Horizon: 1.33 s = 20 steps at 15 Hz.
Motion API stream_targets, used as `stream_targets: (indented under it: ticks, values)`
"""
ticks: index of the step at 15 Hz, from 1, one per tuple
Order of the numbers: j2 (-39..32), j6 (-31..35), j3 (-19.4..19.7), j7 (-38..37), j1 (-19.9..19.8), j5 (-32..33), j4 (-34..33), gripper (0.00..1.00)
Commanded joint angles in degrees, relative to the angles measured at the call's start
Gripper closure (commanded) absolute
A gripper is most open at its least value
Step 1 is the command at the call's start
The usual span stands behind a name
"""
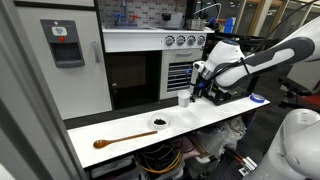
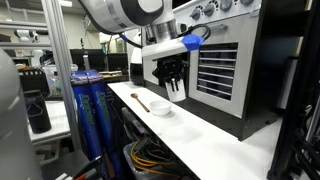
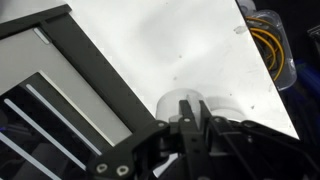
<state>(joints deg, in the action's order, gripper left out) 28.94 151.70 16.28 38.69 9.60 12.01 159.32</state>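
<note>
My gripper is over the far end of the white counter, beside the light grey vented appliance. In the wrist view the gripper is shut, its two fingers pinched on the wall of a small white cup. In both exterior views the cup is held upright, clear of the counter. A small white bowl with dark contents sits nearby. A wooden spoon lies further along.
The light grey appliance front runs close along one side of the cup. An open cupboard bay stands behind the counter. Coiled cables lie under the counter. A roll of blue tape rests at the counter's end.
</note>
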Motion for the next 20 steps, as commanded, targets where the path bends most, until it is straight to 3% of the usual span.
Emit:
stream_targets:
  ticks: [1,5,10,14,20]
  values:
    - [-1.85,4.42,1.52,5.38,-0.44,-2.86,0.00,0.98]
    - [-3.99,7.73,5.98,12.34,2.88,-10.00,-0.01,0.98]
    - [-7.00,7.30,9.93,21.54,6.76,-20.32,-0.01,0.98]
    - [-10.47,7.30,6.53,21.41,4.23,-21.45,-0.06,0.98]
    - [-14.90,8.17,5.07,22.52,3.48,-22.95,-0.02,0.98]
